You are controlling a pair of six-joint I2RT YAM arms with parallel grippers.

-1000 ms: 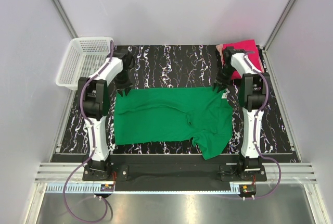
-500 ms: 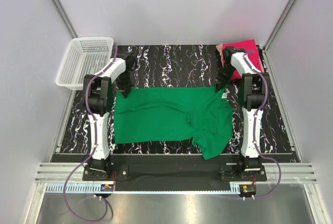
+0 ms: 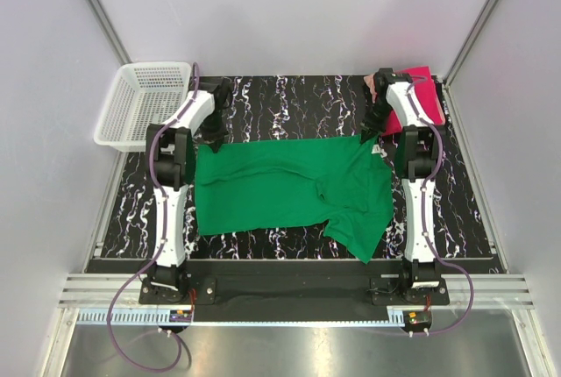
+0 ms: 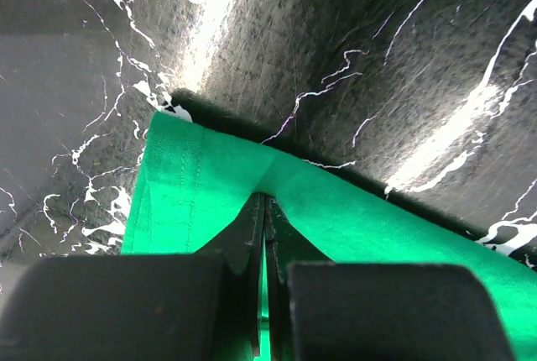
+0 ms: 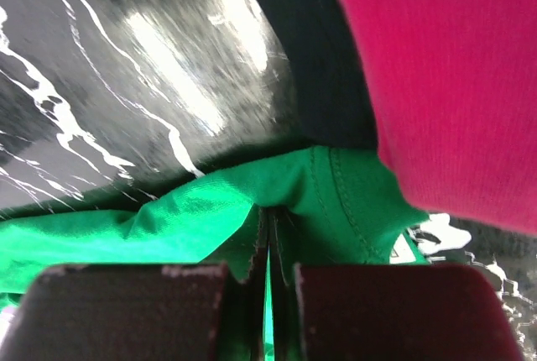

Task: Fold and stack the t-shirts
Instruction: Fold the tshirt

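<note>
We see the green t-shirt (image 3: 280, 188) spread flat across the middle of the black marbled table (image 3: 289, 101). Its long side runs left to right, and one sleeve trails toward the near edge on the right.

The left gripper (image 3: 213, 138) sits at the shirt's far left corner. In the left wrist view its jaws are pressed together with a fold of green hem pinched between them, and the cloth rises off the table into a small peak at the fingertips.

The right gripper (image 3: 367, 136) is at the far right corner, and its own camera shows much the same: jaws closed tight on a ridge of green fabric beside a stitched edge. A small white neck label (image 3: 379, 151) lies just beside that grip.

The pink t-shirt (image 3: 421, 88) lies in the far right corner of the table, behind the right arm and near the pinched green corner. We cannot tell whether the two shirts touch.

The white mesh basket (image 3: 145, 101) stands at the far left corner, partly over the table's edge and close to the green shirt but well apart from the pink one.
</note>
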